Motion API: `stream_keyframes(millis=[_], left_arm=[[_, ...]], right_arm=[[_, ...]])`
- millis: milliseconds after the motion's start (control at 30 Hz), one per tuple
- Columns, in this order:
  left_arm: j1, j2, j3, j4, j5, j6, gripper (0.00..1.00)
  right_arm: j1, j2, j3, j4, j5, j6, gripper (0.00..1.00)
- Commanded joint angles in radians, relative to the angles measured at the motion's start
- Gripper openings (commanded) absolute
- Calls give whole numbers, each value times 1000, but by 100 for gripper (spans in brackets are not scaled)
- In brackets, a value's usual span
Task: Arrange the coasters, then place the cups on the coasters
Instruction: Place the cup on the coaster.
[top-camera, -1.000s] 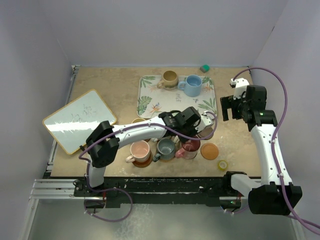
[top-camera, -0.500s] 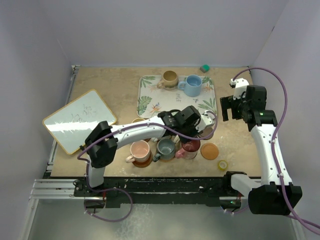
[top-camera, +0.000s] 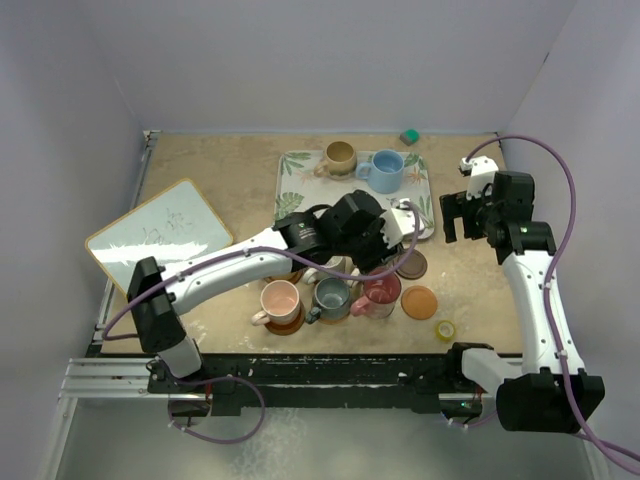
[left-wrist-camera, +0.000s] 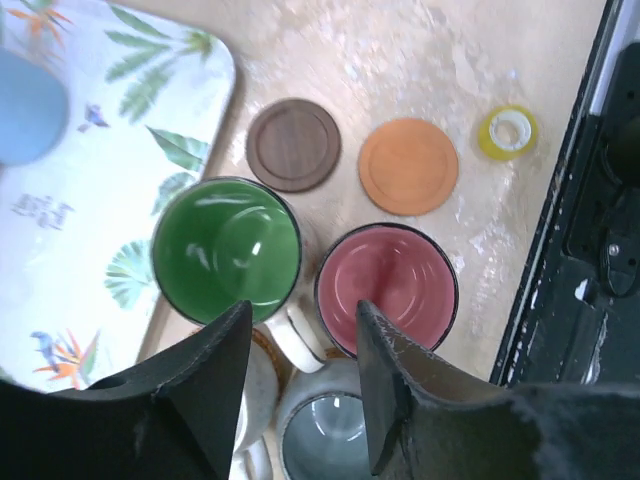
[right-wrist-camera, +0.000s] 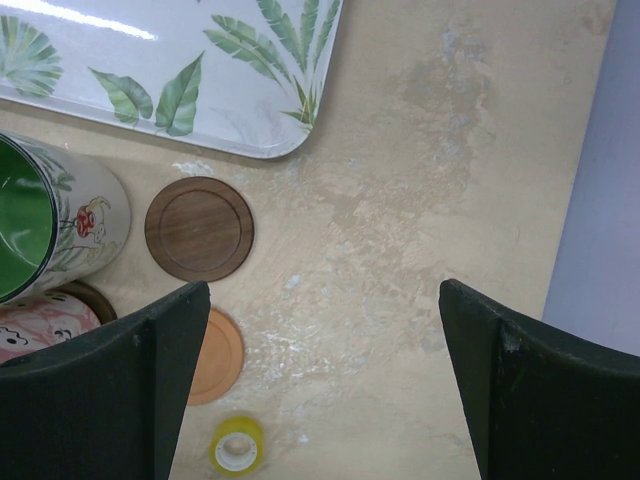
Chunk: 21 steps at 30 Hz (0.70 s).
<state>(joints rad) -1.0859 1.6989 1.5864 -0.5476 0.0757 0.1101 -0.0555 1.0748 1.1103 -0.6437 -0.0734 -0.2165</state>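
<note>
My left gripper (left-wrist-camera: 303, 310) hangs open above a tight cluster of cups, holding nothing. Below it stand a green-lined cup (left-wrist-camera: 226, 245), a dark red cup (left-wrist-camera: 387, 285), a grey cup (left-wrist-camera: 325, 432) and part of a white cup (left-wrist-camera: 252, 395). A dark brown coaster (left-wrist-camera: 293, 144) and an orange coaster (left-wrist-camera: 408, 166) lie bare beside them. In the top view the left gripper (top-camera: 393, 235) covers the green cup. A pink cup (top-camera: 280, 299) stands on a coaster. A tan cup (top-camera: 340, 157) and a blue cup (top-camera: 387, 170) sit on the tray (top-camera: 295, 195). My right gripper (top-camera: 462, 215) is open, apart, to the right.
A yellow tape roll (top-camera: 445, 330) lies near the front edge, right of the orange coaster (top-camera: 419, 302). A whiteboard (top-camera: 160, 240) lies at the left. A small green block (top-camera: 409, 136) sits at the back wall. The right wrist view shows the dark coaster (right-wrist-camera: 199, 228) and bare tabletop.
My left gripper has opened and pulled back and up from the green cup, and the left arm has folded back. The right arm has not moved.
</note>
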Motion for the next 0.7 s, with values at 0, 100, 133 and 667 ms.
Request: stream_keyframes(millis=[0,100,133,667], left_arm=[[20,-94,-2,55,-71,49,46],[42,-145,-26,68,-110,56,51],[53,-161,-35,71,-120,58,53],[212,-403,-208,126,-271,81,72]], right_arm=[[-5,-24,22,19,-22,-17,98],[-3,-14,34,17,-52,-31,97],[-4,-6,42,13,-69,-31,97],[45,200,199,37,-170,27,93]])
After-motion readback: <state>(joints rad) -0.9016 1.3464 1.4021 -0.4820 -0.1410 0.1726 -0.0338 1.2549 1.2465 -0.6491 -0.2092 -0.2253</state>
